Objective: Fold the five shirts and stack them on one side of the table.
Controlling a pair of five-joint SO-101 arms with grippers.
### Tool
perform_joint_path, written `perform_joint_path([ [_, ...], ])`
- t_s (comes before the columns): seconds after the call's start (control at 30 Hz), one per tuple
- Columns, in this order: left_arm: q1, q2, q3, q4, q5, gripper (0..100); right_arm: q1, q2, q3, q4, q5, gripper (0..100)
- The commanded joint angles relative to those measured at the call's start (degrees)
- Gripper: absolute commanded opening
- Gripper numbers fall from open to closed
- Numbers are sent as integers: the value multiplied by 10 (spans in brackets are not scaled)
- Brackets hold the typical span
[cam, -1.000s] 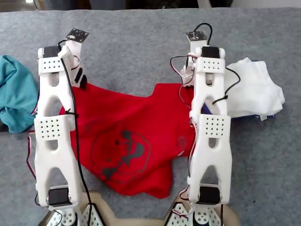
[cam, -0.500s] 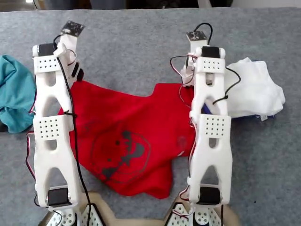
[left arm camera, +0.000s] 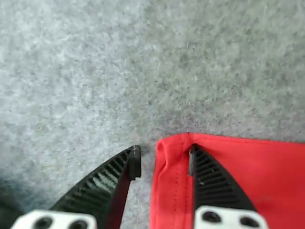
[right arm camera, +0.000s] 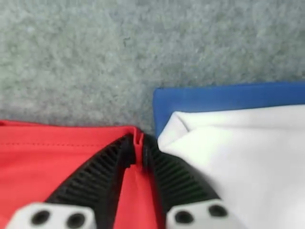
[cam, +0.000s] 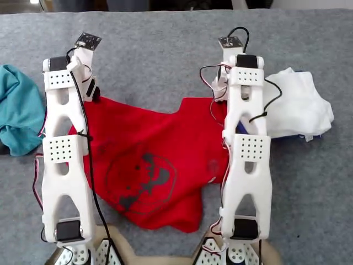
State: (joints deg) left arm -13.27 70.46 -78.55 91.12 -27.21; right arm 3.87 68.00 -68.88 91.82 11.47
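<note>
The left hand (left arm camera: 164,151) has pulled back to a corner of the red shirt (cam: 165,143), open astride the hem. The right hand (right arm camera: 138,145) stays clamped on the other corner. The shirt lies spread mid-surface (cam: 165,66), nearly ready for folding.

Shirt (cam: 149,160) between bundle (cam: 19,116) and stack (cam: 300,107)

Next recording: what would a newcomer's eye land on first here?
The red shirt spread across the middle of the grey table. The right gripper is shut on one far corner of it, beside a white shirt lying on a blue cloth; the left gripper stands open astride the other far corner's hem. A teal shirt is bunched beyond the left arm.
</note>
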Motion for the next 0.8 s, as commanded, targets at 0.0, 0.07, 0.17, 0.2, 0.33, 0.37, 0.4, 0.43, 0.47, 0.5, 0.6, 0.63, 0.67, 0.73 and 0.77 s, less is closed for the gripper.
perform_joint_path([
  [0.0,-7,3,-12,-7,-3,184,-8,-7,-26,1,-6,14],
  [0.07,-8,9,-12,-6,-3,184,-8,-7,-26,1,-6,14],
  [0.17,-7,11,-12,-4,-4,155,-8,-7,-26,1,-6,14],
  [0.2,-6,11,-12,-2,-5,134,-8,-7,-26,1,-6,14],
  [0.33,-5,11,-12,-2,-5,86,-8,-7,-26,1,-6,14],
  [0.37,-5,11,-12,-2,-5,83,-8,-7,-26,1,-6,14],
  [0.4,-5,11,-12,-2,-5,83,-8,-7,-26,1,-6,14],
  [0.43,-5,11,-12,-2,-5,83,-8,-7,-26,1,-6,14],
  [0.47,-5,11,-12,-2,-5,83,-8,-7,-26,1,-6,14],
  [0.5,-5,11,-12,-2,-5,82,-8,-7,-26,1,-6,14],
  [0.6,-5,11,-12,-5,-4,20,-9,-8,-27,2,-7,14],
  [0.63,-5,10,-12,-4,-4,33,-11,-8,-36,6,-7,14],
  [0.67,-5,9,-12,-4,-4,28,-12,-9,-51,17,-7,14],
  [0.73,-6,8,-13,-5,-3,29,-16,-10,-94,38,-7,14],
  [0.77,-7,8,-17,-4,-3,28,-17,-7,-120,47,-7,14],
])
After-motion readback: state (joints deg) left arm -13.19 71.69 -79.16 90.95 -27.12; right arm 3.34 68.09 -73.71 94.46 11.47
